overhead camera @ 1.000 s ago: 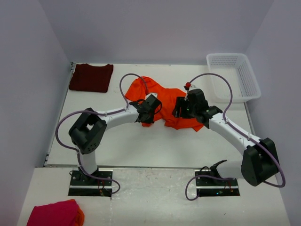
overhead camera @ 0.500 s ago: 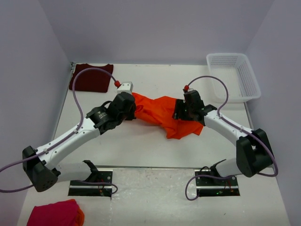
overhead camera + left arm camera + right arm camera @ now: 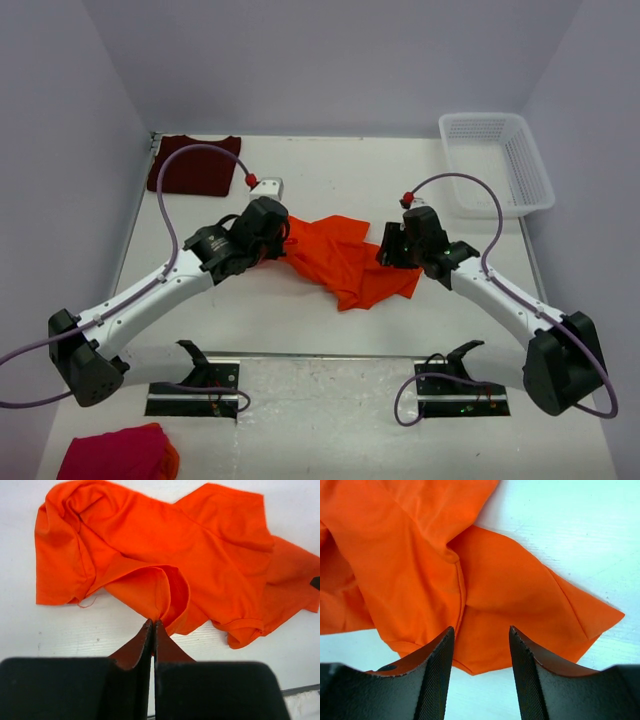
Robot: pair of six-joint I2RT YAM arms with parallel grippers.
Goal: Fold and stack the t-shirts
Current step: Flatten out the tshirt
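The orange t-shirt lies crumpled and stretched across the middle of the table. My left gripper is at its left end, shut on a raised fold of the orange cloth, with the fingertips pinched together. My right gripper hovers open over the shirt's right edge, with nothing between its fingers. The maroon t-shirt lies folded flat at the far left corner.
A white plastic basket stands at the far right corner. A pink-red cloth bundle sits on the near ledge at the bottom left. Grey walls close in the table on three sides.
The left arm has risen with the orange cloth in its grip, lifting a fold of the shirt. The right gripper has drawn back slightly and its jaws have narrowed.
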